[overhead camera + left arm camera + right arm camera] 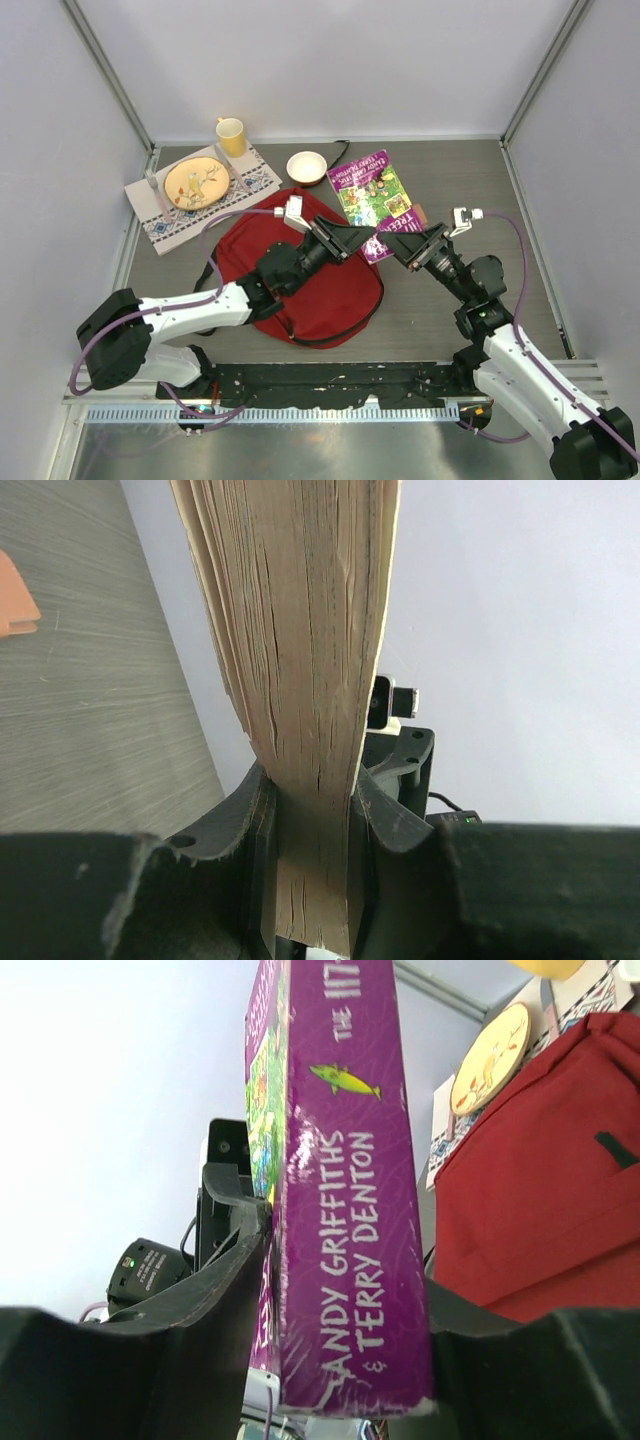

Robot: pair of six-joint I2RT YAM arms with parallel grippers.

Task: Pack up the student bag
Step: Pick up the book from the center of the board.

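The student bag [320, 290], a dark-red backpack, lies flat at the table's middle and also fills the right of the right wrist view [540, 1180]. A purple book [372, 195] is held above its right edge, between the two arms. My left gripper [362, 240] is shut on the book's page edge [300, 630], with the pages pinched between both fingers. My right gripper [400, 243] is opening around the same book at its spine [345, 1210], one finger beside each cover.
At the back left a patterned placemat [165, 222] carries a yellow plate [196, 183]. A yellow mug [232, 136] and a white bowl [306, 166] stand behind the bag. A small orange object [15, 605] lies on the table in the left wrist view.
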